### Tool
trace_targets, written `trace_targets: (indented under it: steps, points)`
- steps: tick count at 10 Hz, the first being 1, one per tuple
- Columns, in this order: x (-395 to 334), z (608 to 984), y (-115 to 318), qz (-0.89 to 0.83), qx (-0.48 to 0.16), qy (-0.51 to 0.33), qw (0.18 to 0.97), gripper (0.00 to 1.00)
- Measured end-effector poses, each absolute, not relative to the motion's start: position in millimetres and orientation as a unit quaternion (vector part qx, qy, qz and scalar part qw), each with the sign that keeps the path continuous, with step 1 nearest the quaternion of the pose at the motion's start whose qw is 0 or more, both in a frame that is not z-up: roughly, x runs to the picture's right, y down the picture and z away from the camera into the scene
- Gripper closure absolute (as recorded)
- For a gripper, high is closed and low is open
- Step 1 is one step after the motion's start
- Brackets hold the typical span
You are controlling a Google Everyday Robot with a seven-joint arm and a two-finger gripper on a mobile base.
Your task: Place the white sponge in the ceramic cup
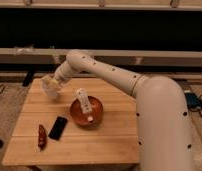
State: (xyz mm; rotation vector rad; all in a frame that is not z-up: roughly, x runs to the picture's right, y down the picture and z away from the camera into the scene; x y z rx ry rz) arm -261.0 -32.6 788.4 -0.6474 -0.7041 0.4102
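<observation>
jaws of the gripper (pixel 52 85) over the ceramic cup (pixel 51 89), grip state unclear, no legible writing anywhere

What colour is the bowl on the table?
Orange-red, in the camera view: the bowl sits right of the gripper.

The robot's arm (pixel 119 77) is a thick, smooth tube in cream-white with a matte shell, widening from a slim far-left end into a very bulky rounded segment at the near right. Small dark round dots, like recessed screws, run in a row along its side and scatter over the big segment. A rounded elbow joint bulges at the far left. The gripper (pixel 52 86) sits at the arm's left tip, pale and yellowish.
</observation>
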Motion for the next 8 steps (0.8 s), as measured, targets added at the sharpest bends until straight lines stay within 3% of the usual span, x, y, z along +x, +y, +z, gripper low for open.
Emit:
trace_targets:
  steps: [8]
  points:
    - [-315.7, 820.0, -61.5, 0.185, -0.307, -0.367, 0.858, 0.98]
